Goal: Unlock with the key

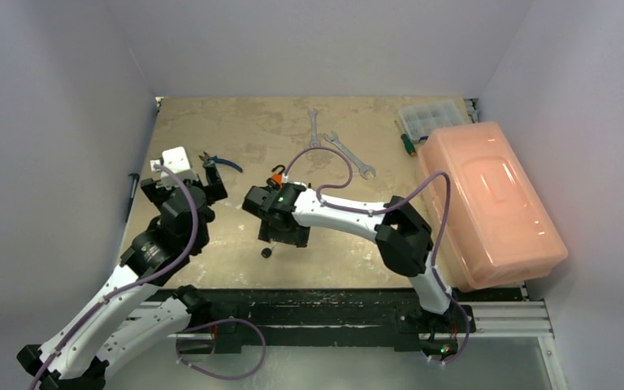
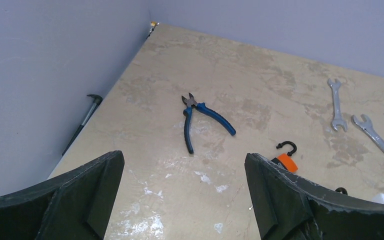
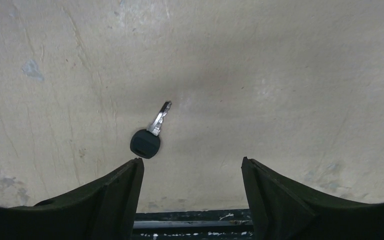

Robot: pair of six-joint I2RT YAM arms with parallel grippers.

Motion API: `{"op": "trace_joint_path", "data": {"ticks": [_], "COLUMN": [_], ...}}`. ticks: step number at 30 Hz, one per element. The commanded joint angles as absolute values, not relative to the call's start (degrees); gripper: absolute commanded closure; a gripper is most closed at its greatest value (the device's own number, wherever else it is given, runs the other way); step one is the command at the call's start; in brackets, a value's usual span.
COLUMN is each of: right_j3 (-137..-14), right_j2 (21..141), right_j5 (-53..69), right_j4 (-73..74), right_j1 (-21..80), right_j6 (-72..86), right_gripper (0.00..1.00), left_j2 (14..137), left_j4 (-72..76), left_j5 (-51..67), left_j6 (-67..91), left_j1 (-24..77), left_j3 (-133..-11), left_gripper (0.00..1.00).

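A key (image 3: 150, 135) with a black round head and a silver blade lies flat on the beige table, also seen in the top view (image 1: 266, 253). My right gripper (image 3: 190, 162) is open and empty, hovering just over the table with the key's head right by its left fingertip (image 3: 132, 167); in the top view this gripper (image 1: 280, 240) is near the front edge. An orange padlock (image 1: 276, 175) with a black shackle lies behind the right wrist, and shows in the left wrist view (image 2: 286, 161). My left gripper (image 2: 185, 155) is open and empty above the table's left side (image 1: 183, 183).
Blue-handled pliers (image 1: 219, 165) lie ahead of the left gripper (image 2: 200, 120). Two wrenches (image 1: 314, 128) (image 1: 349, 154) lie at the back. A screwdriver (image 1: 406, 140), a clear organiser box (image 1: 431, 116) and a large orange bin (image 1: 487, 199) stand at the right.
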State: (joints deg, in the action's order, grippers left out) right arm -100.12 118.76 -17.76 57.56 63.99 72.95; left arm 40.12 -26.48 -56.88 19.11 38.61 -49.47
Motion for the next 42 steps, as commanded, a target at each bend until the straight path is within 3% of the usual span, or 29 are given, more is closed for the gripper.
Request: {"op": "trace_joint_path", "data": {"ticks": [1, 28, 42], "right_j3": [-105.9, -119.7, -119.1], "right_j2": [121.3, 135.0, 137.6], "right_j5": [-15.9, -14.5, -14.0], "right_j4": [59.5, 67.3, 68.7], "right_j1": [64.6, 66.2, 67.0], "right_j6": [76.0, 81.6, 83.4], "right_gripper": [0.22, 0.32, 0.43], "left_j2": [36.8, 32.6, 30.0], "left_j4": [-24.7, -23.1, -22.4], "left_j5": [-57.4, -53.7, -52.6], "left_j6": [18.8, 16.9, 16.0], "left_j1": [38.2, 38.2, 38.2], "left_j3": [-49.1, -48.0, -47.4], "left_gripper": [0.01, 0.01, 0.03]}}
